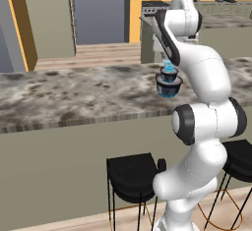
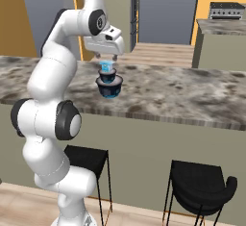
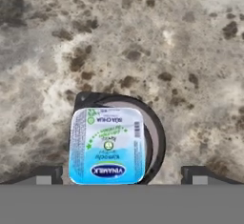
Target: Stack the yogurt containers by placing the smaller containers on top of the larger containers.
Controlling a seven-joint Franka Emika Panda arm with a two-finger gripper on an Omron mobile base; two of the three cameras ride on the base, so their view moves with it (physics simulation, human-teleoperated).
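1. Step in hand: looks like the end of the place. The small light-blue yogurt cup sits on top of two stacked dark-blue yogurt cups, and all three stand on the marbled surface.
2. Position: in the hand view the small cup's printed lid covers most of the upper dark cup's top, offset toward the left of that view. The dark rim shows as a crescent on the right. Roughly centred, not perfectly.
3. End effector: hangs directly above the stack. In the hand view the two fingertips stand wide apart, well clear of the small cup on the right but close to it on the left. So spread, holding nothing.
4. Whether the small cup rests flat or is slightly tilted: can't tell from these frames.
5. Next move, my judgement: straight vertical retreat with the fingers kept apart and no sideways motion. The small cup is light and perched on a narrow top, so a brush would knock it off.
6. Count: one small light-blue cup, two dark-blue cups, a smaller one on a larger one, so one stack. No other yogurt containers visible on the surface besides these three.
7. Also in the scene: two black stools on the near side of the surface, below its edge.
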